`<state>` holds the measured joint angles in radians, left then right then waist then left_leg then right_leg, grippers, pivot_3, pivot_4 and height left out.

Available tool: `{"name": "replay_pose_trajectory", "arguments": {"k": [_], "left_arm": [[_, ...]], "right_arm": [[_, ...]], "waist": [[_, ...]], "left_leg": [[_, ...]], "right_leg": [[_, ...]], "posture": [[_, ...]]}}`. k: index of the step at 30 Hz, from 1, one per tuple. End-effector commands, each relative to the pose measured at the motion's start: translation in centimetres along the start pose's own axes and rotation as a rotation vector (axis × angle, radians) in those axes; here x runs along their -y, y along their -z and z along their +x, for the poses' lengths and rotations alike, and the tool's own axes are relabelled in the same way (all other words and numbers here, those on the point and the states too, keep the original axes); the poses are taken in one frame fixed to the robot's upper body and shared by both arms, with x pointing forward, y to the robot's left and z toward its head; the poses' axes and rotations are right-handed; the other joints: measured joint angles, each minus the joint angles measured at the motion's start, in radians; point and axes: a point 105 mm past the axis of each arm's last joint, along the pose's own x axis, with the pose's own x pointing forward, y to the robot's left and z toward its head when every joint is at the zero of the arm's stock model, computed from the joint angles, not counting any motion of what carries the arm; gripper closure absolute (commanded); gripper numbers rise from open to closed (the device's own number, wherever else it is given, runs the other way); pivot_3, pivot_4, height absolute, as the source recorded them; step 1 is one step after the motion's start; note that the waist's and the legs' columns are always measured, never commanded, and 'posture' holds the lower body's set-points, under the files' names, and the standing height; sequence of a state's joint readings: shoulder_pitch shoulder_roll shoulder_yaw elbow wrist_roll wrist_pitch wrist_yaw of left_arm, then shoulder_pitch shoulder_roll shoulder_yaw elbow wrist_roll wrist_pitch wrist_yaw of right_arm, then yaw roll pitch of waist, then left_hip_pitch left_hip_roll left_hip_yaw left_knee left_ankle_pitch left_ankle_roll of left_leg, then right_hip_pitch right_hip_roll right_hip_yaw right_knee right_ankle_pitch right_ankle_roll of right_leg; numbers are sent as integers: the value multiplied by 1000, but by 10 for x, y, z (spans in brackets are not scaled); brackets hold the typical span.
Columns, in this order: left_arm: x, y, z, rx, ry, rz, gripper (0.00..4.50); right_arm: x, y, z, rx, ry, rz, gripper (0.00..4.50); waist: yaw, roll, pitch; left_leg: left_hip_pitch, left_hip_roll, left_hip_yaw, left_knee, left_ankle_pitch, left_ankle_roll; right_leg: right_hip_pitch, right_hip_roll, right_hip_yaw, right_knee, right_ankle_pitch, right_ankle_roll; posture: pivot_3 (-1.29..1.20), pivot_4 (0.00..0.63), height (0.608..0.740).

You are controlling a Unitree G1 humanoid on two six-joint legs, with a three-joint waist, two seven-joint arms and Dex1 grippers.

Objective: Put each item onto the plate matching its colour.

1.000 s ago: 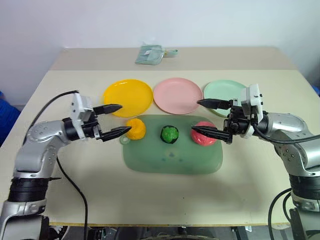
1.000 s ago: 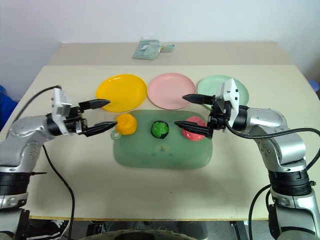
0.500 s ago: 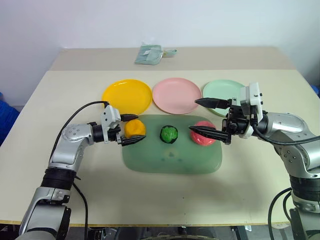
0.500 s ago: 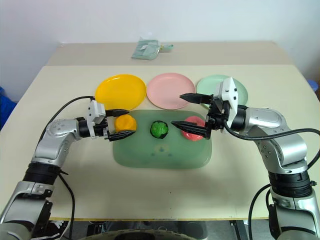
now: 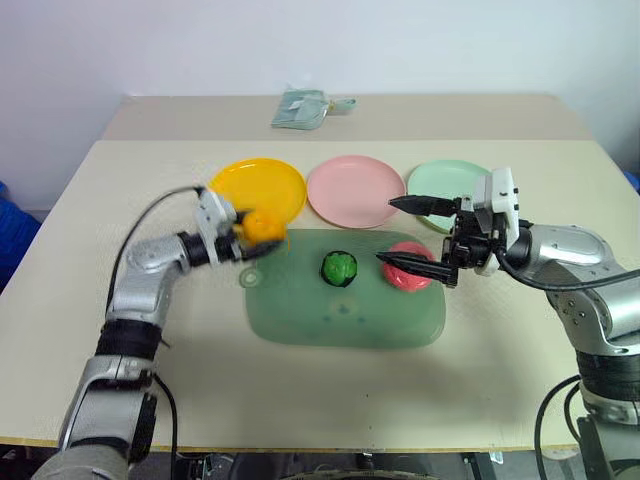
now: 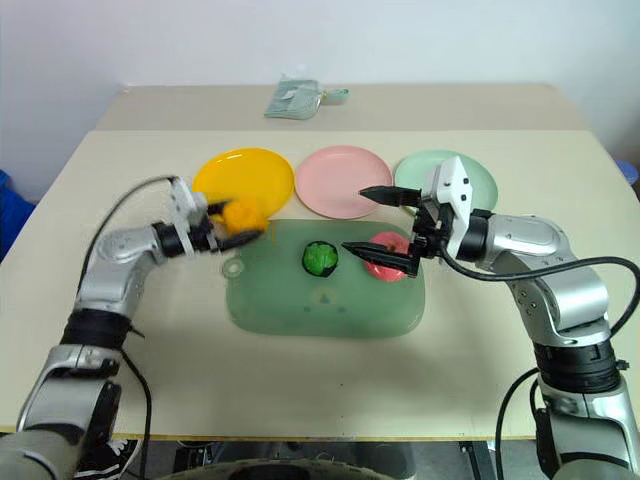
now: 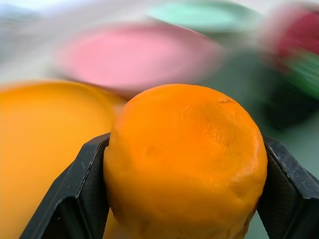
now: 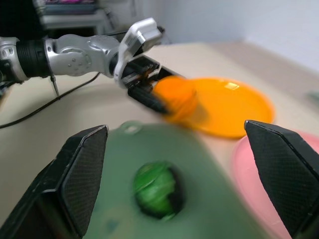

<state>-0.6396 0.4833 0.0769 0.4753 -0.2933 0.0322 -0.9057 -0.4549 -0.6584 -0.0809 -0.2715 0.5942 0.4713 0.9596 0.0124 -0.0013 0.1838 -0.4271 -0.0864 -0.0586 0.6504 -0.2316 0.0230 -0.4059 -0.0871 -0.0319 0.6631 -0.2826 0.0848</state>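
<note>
Now left pincer (image 5: 252, 234) clenched on orange fruit (image 7: 184, 164), rounded end outward; right pincer (image 5: 408, 232) spread.

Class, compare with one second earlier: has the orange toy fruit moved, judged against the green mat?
Yes. The orange fruit, clamped in the left gripper, has left the green mat corner and now sits by the yellow plate rim.

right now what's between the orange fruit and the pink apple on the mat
The dark green ball sits between orange fruit and pink apple, on the green mat, in the left eye view.

Green mat (image 5: 345, 318) on beige table (image 5: 300, 400); small dustpan (image 5: 303, 108) far back.
</note>
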Motion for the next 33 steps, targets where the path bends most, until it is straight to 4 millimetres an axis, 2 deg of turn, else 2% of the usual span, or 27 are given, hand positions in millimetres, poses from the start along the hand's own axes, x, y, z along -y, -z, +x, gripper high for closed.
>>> {"name": "replay_pose_trajectory", "arguments": {"k": [1,3,6,9,13,14,15,17,20,23,26,28,30,33], "left_arm": [[-40,-25,8,89,-243,-6,1374],[-51,-24,14,83,-313,-25,1374],[-61,-10,23,13,-408,-23,1374],[-63,0,30,-32,-461,-13,1374],[-62,4,33,-2,-470,-116,1374],[-62,4,33,-1,-470,-121,301],[-62,4,32,-5,-466,-103,62],[-58,1,33,-3,-425,-73,62],[-49,-15,30,52,-302,-33,62],[-44,-34,19,93,-210,41,62],[-14,-44,-12,104,63,22,62],[0,-46,-33,105,159,-14,62],[8,-47,-46,102,206,-24,62],[20,-52,-62,91,266,-47,62]], "right_arm": [[34,-10,14,57,195,-79,0],[40,-9,23,70,226,-72,0],[38,-8,33,78,222,-81,0],[28,-8,39,82,186,-77,0],[24,-3,37,58,177,-82,0],[24,-2,36,55,180,-83,0],[24,-2,35,54,182,-85,0],[23,-3,35,55,180,-85,0],[17,-4,36,58,146,-84,0],[-1,-3,39,31,44,-87,0],[-24,10,44,-122,-95,-143,0],[-30,8,48,-125,-130,-109,0],[-32,5,51,-121,-145,-85,0],[-37,15,57,-207,-172,-141,0]], "waist": [[-1,0,0],[-1,0,0],[-1,0,0],[0,0,0],[0,-2,1],[0,-3,1],[-1,-3,1],[-1,-3,1],[-4,-3,1],[-9,-3,1],[-27,-3,1],[-32,-2,1],[-28,-2,1],[-20,-2,1]], "left_leg": [[0,0,0,0,0,0],[0,-1,0,-1,4,-6],[0,-1,1,-2,4,-7],[-1,-2,1,-2,4,-6],[-1,-2,1,-1,4,-6],[-1,-2,1,-1,4,-6],[-1,-2,1,-1,4,-6],[-1,-2,1,-1,4,-6],[-1,-2,1,-1,4,-6],[-1,-1,1,-2,4,-7],[-1,-1,1,-3,4,-7],[-1,-1,1,-3,4,-7],[-1,0,1,-3,4,-7],[-1,0,0,-2,3,-5]], "right_leg": [[0,0,0,1,0,0],[-1,0,0,1,0,0],[-2,0,0,1,0,0],[-2,0,0,1,0,0],[-2,0,0,1,0,1],[-2,0,0,2,0,1],[-2,0,0,2,0,1],[-2,0,0,2,0,1],[-3,0,0,2,0,1],[-3,0,1,2,0,1],[-3,0,2,1,0,0],[-3,0,2,1,0,0],[-3,0,2,1,0,0],[-3,0,2,1,0,0]], "posture": [[0,150,729],[0,150,729],[0,150,729],[0,150,729],[0,150,729],[0,150,729],[0,150,729],[0,150,729],[0,150,729],[0,150,729],[0,150,729],[0,150,729],[0,150,729],[0,150,729]]}}
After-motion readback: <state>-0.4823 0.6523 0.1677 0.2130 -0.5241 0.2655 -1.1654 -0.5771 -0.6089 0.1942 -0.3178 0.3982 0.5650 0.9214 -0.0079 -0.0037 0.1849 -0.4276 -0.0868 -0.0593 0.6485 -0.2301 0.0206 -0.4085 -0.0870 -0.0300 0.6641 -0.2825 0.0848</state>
